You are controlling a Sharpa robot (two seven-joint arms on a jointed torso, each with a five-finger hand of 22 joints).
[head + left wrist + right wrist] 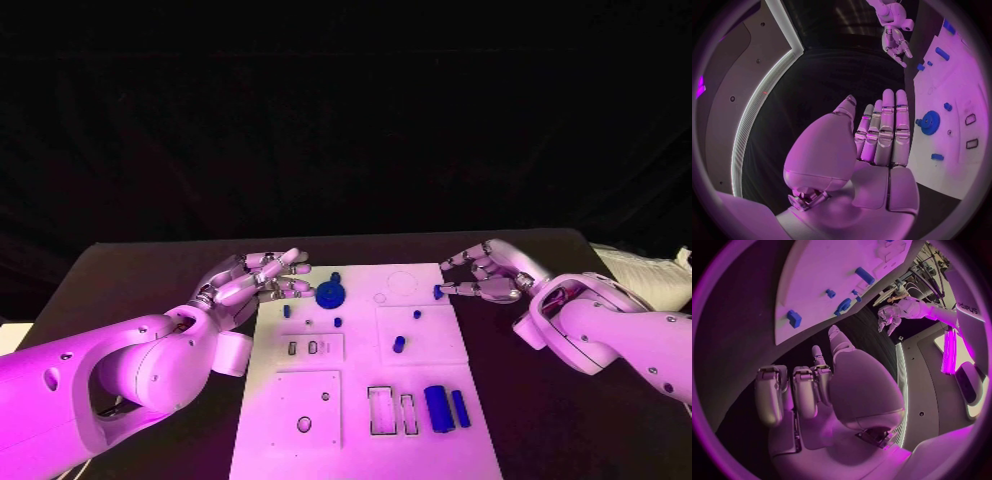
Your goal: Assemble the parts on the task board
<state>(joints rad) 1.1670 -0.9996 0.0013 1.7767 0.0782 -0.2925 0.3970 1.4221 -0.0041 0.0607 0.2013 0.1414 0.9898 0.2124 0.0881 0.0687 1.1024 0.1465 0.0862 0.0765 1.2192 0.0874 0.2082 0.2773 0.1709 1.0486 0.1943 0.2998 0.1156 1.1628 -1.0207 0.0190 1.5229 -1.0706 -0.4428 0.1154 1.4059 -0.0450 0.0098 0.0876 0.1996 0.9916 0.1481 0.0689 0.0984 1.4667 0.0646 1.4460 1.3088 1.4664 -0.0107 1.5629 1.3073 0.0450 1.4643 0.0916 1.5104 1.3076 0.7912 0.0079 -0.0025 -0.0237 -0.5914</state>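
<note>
My left robot hand (260, 277) hovers spread beside the gear (332, 295); my right robot hand (488, 275) hovers above a small blue part (438, 292) at the board (433, 345) edge

The white task board (433, 420) lies flat mid-table, with small blue parts (446, 408) scattered over it, a gear (332, 295) near its far-left corner.

Black table (144, 270) fills the lower half, far edge running approx 9 to 3 o'clock. Black curtain (346, 120) behind it at 12. White crumpled bit (649, 268) at 3 o'clock, just off the table's right edge (can't tell what it is).
</note>
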